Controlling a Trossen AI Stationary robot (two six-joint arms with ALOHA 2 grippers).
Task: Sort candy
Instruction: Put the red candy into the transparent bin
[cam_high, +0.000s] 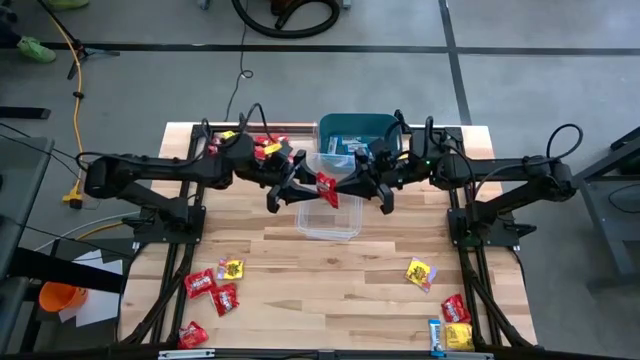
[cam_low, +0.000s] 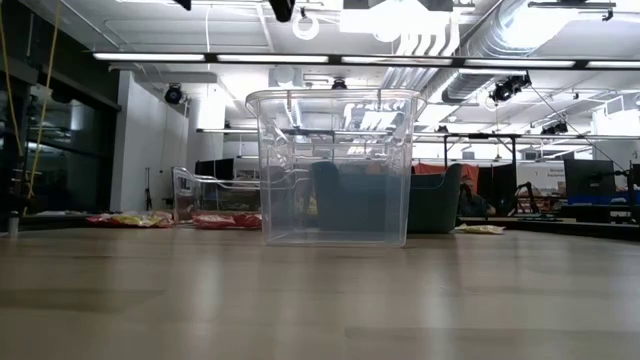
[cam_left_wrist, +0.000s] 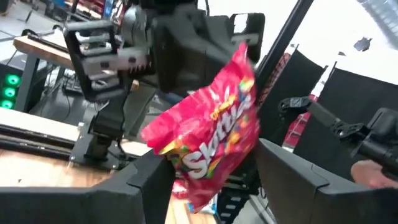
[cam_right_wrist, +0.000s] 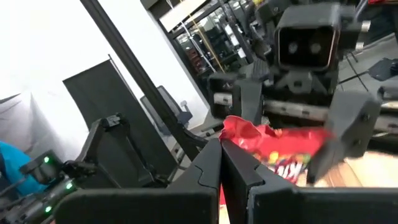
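In the high view, loose candy lies at the lower left of the light wooden slatted counter (cam_high: 330, 280): a yellow shiny flat packet (cam_high: 233, 268) beside two red shiny flat packets (cam_high: 211, 290), with one more red packet (cam_high: 192, 335) at the front edge. At centre left, the left tool (cam_high: 300, 183) stands above the counter with its two dark fingers half open; in the left wrist view the red Skittles packet (cam_left_wrist: 214, 134) sits between these open fingers (cam_left_wrist: 149, 180), and whether they touch it cannot be determined. Directly below the meeting point stands the clear rectangular plastic tub (cam_high: 328, 205), which occupies the middle of the low view. The red packet hangs above this tub, between both tools. At centre right, the right tool (cam_high: 352, 185) has its fingers fully closed, pinching an edge of the same packet, as the right wrist view confirms. Behind, at upper centre, sits the teal rectangular bin (cam_high: 352, 130); further red and yellow packets (cam_high: 265, 147) lie at the upper left near the left arm. At the lower right, a yellow packet (cam_high: 420, 272) lies alone, and a red, a yellow and a light blue packet (cam_high: 452, 328) cluster near the corner.
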